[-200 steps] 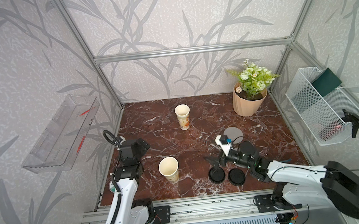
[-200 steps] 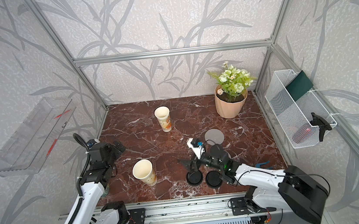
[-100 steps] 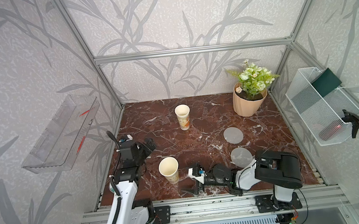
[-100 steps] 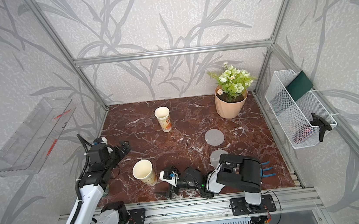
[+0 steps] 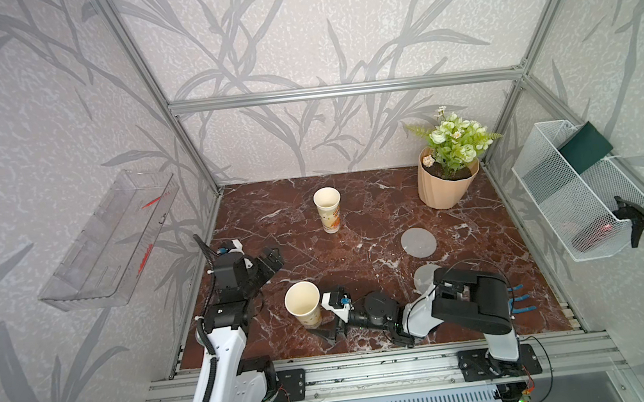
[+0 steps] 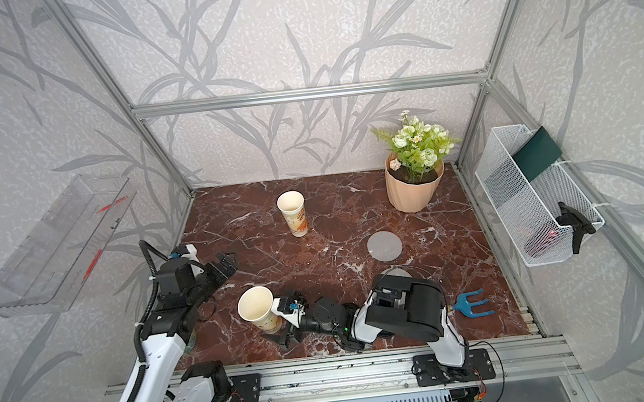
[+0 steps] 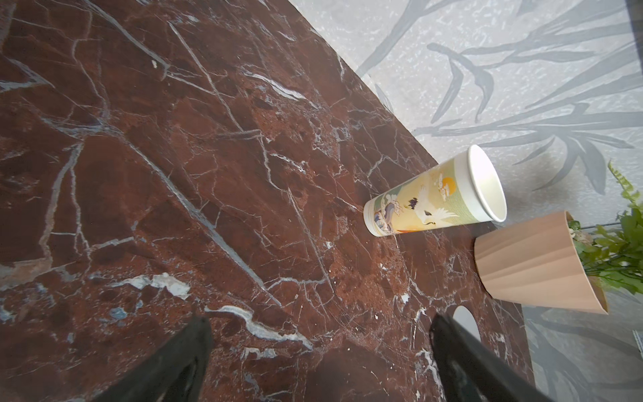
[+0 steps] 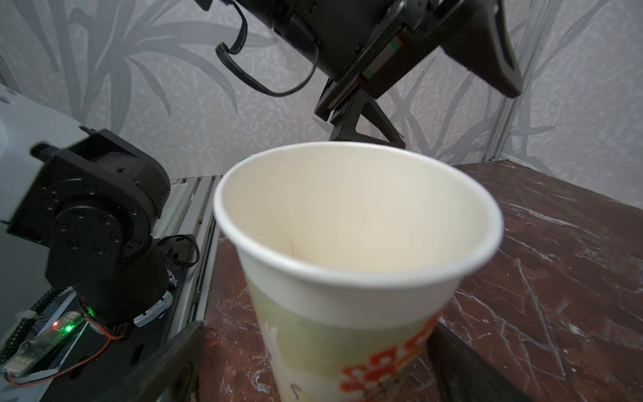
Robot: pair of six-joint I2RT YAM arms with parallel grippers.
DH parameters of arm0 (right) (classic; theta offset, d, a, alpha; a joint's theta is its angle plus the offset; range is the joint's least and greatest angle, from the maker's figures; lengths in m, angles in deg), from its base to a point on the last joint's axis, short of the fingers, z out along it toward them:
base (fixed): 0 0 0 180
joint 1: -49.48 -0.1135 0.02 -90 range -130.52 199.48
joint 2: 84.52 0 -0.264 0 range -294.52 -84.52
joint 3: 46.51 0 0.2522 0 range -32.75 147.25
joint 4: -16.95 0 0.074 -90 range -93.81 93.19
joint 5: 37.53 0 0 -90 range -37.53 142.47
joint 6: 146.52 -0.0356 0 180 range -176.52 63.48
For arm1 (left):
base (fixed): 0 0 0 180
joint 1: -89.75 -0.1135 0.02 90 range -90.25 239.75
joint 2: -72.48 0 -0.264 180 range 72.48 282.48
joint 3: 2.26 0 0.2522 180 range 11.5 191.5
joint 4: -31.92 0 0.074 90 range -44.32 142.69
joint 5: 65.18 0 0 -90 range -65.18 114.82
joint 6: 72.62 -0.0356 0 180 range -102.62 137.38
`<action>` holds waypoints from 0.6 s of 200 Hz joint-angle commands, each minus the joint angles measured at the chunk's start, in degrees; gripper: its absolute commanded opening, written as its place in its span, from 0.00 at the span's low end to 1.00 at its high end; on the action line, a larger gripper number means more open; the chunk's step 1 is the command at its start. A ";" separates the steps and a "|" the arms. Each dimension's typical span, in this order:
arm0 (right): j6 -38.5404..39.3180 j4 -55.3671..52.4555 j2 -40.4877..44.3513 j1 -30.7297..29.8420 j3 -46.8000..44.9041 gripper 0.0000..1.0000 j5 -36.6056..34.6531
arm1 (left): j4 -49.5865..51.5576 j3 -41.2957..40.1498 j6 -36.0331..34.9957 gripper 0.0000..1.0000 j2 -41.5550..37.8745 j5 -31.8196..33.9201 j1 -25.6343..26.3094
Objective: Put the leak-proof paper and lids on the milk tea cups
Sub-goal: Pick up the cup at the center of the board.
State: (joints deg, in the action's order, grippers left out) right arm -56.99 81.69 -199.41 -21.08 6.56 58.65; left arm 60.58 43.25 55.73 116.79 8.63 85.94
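Two round pale-grey paper discs lie on the brown marble tabletop, apart from the near cream-white paper cup; right fingers straddle it, spread; left fingers spread, empty.

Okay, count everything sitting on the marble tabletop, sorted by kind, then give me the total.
Milk tea cups: 2 (near cup, far cup)
Leak-proof paper: 2 (fully visible disc, half-hidden disc)
Plant pot: 1
Blue hand rake: 1
Black round lids: 2 (under the right arm)
Green-and-white round object: 1 (under the left arm)
Total: 9
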 commanded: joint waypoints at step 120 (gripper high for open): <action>-1.56 -2.93 -7.21 -0.19 11.15 0.99 -3.49 | 3.33 -0.72 -1.25 0.99 -2.59 -2.56 -0.18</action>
State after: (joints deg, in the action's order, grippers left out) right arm -58.39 79.83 -205.24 -21.08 15.76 56.77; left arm 61.94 42.07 55.36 114.45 6.47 85.94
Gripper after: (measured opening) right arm 0.991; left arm 0.991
